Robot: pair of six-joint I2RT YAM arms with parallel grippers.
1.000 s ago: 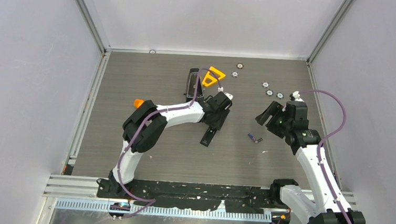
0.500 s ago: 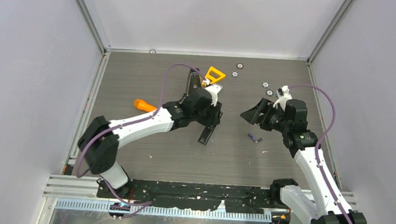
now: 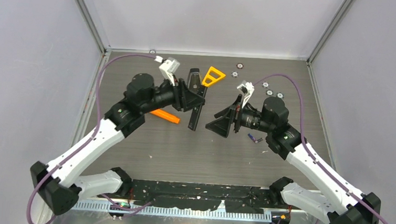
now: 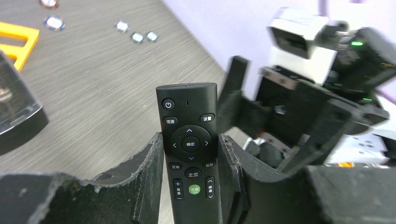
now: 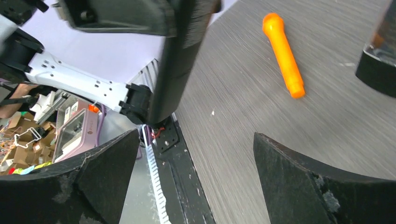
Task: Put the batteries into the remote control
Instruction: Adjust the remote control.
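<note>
Left gripper (image 3: 192,98) is clamped on the remote (image 3: 195,112); its fingers (image 4: 149,158) press both long edges about mid-body. One remote, lifted off the table (image 3: 135,71). In the top view its long axis runs roughly far to near with a slight lean, and the free end is on the near side. In the left wrist view the button face is toward the camera and the power-button end sticks out past the fingers. In the right wrist view it shows edge-on as a dark bar (image 5: 175,65).

Right gripper (image 3: 226,118) faces it from the right, close but not touching, with its jaws spread wide and nothing between them; the gap (image 5: 196,135) shows only table and the near rail.

Batteries (image 3: 254,138) lie on the table just beside the right arm's wrist, well clear of the remote. The purple-blue speck is too small to count, maybe one, maybe two. Its long axis runs about left to right.

Other things:
- One orange tool (image 3: 165,115) lies flat under the left arm, left of the remote.
- One black case (image 3: 193,77) with a clear front lies farther back.
- One yellow triangle (image 3: 213,76) sits right beside the case.
- Five silver discs (image 4: 137,37) are scattered at the far right of the table, two apart from the other three.
</note>
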